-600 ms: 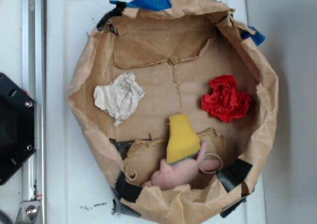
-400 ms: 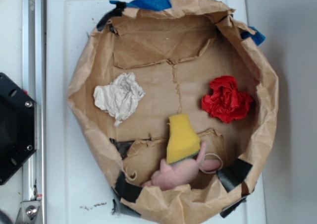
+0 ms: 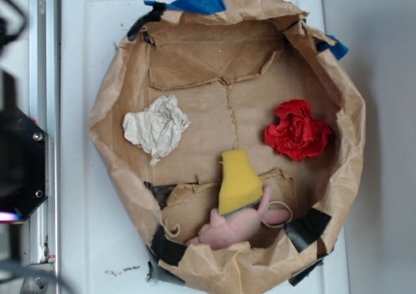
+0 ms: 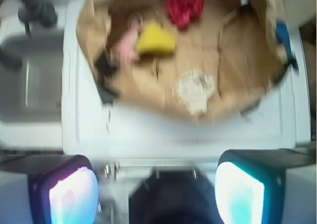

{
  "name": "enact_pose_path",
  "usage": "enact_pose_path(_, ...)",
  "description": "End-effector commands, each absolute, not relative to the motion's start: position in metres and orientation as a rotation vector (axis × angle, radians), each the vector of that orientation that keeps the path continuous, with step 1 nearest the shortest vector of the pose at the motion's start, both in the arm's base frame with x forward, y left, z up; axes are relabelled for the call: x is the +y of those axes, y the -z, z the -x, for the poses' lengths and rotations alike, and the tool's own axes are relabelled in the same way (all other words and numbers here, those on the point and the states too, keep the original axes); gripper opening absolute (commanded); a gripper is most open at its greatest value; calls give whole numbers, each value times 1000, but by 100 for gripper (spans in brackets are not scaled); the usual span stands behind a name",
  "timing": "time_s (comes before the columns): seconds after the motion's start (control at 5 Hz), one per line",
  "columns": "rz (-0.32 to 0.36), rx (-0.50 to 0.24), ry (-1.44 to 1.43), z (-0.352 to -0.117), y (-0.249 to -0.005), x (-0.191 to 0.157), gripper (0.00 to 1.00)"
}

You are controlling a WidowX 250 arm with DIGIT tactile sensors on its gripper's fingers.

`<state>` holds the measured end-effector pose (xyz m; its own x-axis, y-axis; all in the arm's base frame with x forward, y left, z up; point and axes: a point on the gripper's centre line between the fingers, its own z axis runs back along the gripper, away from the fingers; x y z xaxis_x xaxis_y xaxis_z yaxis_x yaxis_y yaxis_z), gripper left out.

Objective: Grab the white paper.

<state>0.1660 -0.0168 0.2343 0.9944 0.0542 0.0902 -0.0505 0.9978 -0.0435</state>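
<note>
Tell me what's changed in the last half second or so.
Only the robot has stirred: a dark blur of arm and cable has appeared at the overhead view's left edge. The crumpled off-white paper wad, red paper wad and yellow sponge lie unmoved, nothing grasped.

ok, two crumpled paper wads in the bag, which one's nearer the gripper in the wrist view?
The white paper. It lies low in the wrist frame, just above the open gripper; the red wad sits at the far top edge.

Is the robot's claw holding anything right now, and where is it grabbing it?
Nothing is held. The gripper is open and empty, outside the brown paper bag. The white paper lies untouched inside it.
</note>
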Motion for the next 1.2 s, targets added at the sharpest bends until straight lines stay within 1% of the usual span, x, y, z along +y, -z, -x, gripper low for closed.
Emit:
enact_pose_path(0.0, 68, -181, -5, -252, -227, 2, 100)
enact_pose_path(0.2, 102, -201, 130, -253, -210, 17, 100)
enact_pose_path(0.4, 110, -188, 191, -231, -199, 26, 100)
enact_pose_path(0.6, 81, -133, 179, -221, -181, 33, 100)
enact_pose_path(0.8, 38, -77, 172, -215, -162, 35, 100)
enact_pose_path(1.0, 22, -26, 163, -213, -143, 41, 100)
